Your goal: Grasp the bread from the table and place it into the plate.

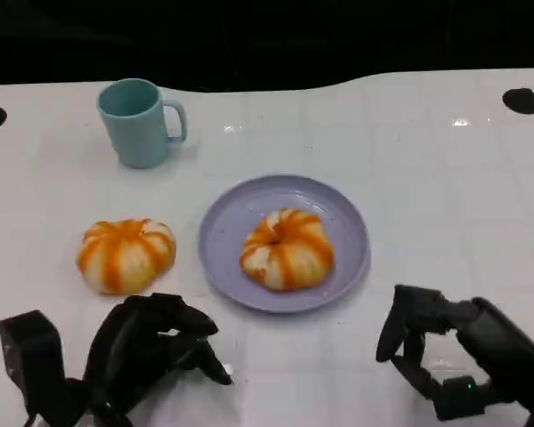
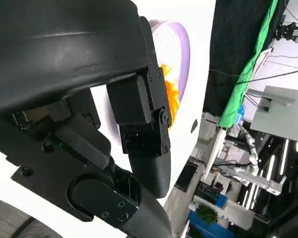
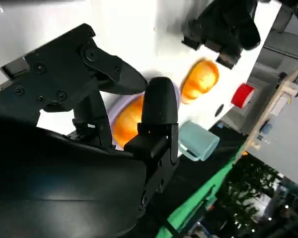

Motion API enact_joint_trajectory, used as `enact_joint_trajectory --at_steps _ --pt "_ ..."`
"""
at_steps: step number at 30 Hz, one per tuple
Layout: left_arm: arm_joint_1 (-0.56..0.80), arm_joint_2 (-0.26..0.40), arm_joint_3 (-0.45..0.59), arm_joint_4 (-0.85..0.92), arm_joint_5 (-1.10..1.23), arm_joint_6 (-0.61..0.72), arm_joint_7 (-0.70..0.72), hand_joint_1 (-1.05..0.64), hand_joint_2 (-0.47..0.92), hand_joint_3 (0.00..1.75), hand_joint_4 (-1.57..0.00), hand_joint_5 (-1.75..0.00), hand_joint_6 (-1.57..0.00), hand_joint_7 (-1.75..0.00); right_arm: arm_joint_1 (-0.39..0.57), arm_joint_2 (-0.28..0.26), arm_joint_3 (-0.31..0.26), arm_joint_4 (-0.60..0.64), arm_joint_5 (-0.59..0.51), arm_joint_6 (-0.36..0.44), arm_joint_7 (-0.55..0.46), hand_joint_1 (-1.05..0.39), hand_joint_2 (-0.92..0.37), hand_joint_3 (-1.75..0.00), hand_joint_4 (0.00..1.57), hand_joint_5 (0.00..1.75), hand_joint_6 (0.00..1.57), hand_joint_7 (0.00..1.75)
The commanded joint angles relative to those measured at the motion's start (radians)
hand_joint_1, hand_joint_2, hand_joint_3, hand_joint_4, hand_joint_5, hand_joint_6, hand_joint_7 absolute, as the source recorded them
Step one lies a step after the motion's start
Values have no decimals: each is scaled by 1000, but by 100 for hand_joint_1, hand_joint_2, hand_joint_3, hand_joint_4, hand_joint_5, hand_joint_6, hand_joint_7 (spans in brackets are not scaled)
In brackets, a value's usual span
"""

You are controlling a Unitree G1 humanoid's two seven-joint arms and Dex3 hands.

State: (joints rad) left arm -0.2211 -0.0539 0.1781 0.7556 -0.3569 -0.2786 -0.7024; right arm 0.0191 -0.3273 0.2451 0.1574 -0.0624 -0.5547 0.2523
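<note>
Judging by the layout, 1 bread sits in the plate; another bread waits on the surface; both the left robot hand and the right robot hand hold nothing, fingers closed.

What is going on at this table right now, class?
A humanoid robot is putting bread on a plate. One striped orange bun already lies on the purple plate. A second bun sits on the white table, left of the plate. The left hand is just below that bun, holding nothing. The right hand is empty too. A teal mug stands behind.
</note>
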Motion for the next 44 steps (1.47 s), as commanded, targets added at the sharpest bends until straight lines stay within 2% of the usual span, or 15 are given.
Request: enact_joint_trajectory --at_steps 1,17,24,35,38,41,44 --pt "2 17 5 -6 -1 0 1 -105 70 0 -157 -61 -157 -23 26 7 -26 -5 -18 -5 -3 -8 -53 -117 52 175 41 160" --pt "-1 23 9 -7 -5 14 -3 -105 69 0 -157 -60 -157 -23 -48 16 -54 227 -246 -172 -173 -15 -48 -109 59 175 49 146" --pt "0 25 8 -8 -1 7 1 -105 69 0 -157 -60 -157 -23 -67 16 -52 261 -285 -198 -216 -17 -47 -107 61 174 55 140" --pt "2 26 9 -8 -3 7 -6 -105 70 0 -157 -61 -157 -23 -75 6 -50 284 -329 -244 -256 -17 -47 -104 61 171 57 138" --pt "2 29 10 -5 -2 4 -7 -105 70 0 -157 -60 -157 -23 -90 -8 -46 305 -373 -288 -287 -16 -47 -103 60 170 57 138" --pt "1 31 12 -4 -4 8 -6 -105 70 0 -157 -60 -157 -23 -103 -18 -43 325 -404 -320 -312 -16 -48 -99 61 169 58 137" --pt "3 31 14 -13 -13 22 -10 -105 69 0 -157 -59 -157 -22 -102 -18 -42 325 -398 -314 -305 -17 -50 -95 61 169 58 136"
